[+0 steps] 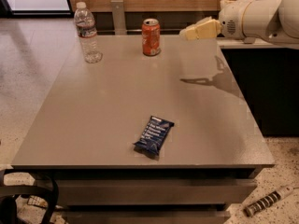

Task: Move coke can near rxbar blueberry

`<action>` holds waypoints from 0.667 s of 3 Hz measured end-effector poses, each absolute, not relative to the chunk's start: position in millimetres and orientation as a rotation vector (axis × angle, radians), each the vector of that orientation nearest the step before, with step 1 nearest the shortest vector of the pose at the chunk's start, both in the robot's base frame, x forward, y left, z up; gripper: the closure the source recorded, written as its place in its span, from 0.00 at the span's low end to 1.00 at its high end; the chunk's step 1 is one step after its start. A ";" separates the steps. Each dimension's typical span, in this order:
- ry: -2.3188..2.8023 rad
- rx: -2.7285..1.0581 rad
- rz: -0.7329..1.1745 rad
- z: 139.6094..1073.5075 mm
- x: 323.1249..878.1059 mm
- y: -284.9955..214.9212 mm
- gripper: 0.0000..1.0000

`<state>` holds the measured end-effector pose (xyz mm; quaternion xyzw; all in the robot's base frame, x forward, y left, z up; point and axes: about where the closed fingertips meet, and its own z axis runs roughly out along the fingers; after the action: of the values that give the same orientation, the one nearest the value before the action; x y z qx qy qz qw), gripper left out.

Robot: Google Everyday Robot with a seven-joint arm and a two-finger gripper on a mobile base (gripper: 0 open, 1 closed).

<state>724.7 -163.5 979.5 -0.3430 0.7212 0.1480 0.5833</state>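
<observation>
Upper left, a clear plastic water bottle (87,31) stands on the grey table (93,125), out of my way. Just right of it, the short orange-red aluminium coke can (151,37) stands upright near the far edge, well apart from the flat navy-blue rxbar blueberry wrapper (154,135) lying low centre. Upper right, my cream gripper (200,30) hovers at can height, likely lined up for a side approach. It grasps nothing, and I can't tell whether it's released or clenched.
</observation>
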 end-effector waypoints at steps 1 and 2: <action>1.662 -0.778 0.396 959.1 752.4 -152.9 0.00; 1.635 -0.772 0.470 938.3 777.7 -137.5 0.00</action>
<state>777.7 -137.5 938.3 -0.3321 0.7037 0.2024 0.5946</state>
